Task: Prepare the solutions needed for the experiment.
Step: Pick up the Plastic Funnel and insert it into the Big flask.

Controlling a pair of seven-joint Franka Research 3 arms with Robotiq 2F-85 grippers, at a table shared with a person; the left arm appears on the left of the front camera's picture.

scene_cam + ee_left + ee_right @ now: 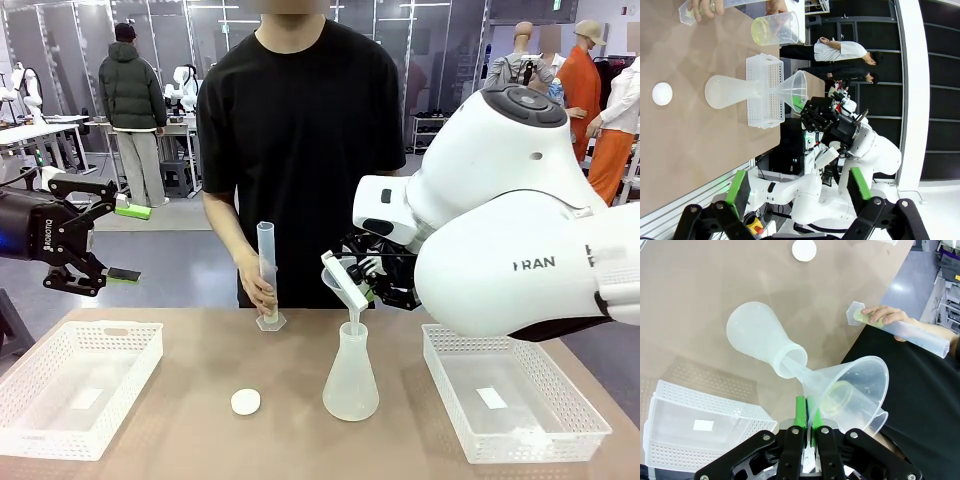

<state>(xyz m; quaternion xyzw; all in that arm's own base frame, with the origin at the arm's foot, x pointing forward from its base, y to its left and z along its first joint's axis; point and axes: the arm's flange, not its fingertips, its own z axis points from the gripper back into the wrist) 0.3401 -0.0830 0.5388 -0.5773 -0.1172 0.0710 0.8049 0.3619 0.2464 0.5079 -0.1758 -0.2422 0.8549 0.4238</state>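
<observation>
We see the right gripper [807, 415] with its green pads pressed together on the wall of the funnel [855, 390]. The funnel's stem sits in the neck of the flask [351, 385], which stands on the worktop [190, 430]. The funnel seems to lean a little, mouth toward the cylinder's side.

The solution [860, 316] is a thin pale yellow-green layer at the foot of the measuring cylinder [266, 262]. The person's hand [258, 290] holds the cylinder upright with its base on the worktop. A little more of the same colour lies in the beaker [776, 28] toward the person's edge (the wrist views give the colour best).

The next move, in our judgement, turns on one relation. The cylinder stands near the flask, on the robot's left of it and toward the person, long axis vertical. It would have to be lifted and tipped until its lip comes over the funnel's mouth. The person's hand, being on it, is nearer than either arm.

The left gripper [128, 243] hangs with its jaws wide apart and nothing between them, well off to the left.
</observation>
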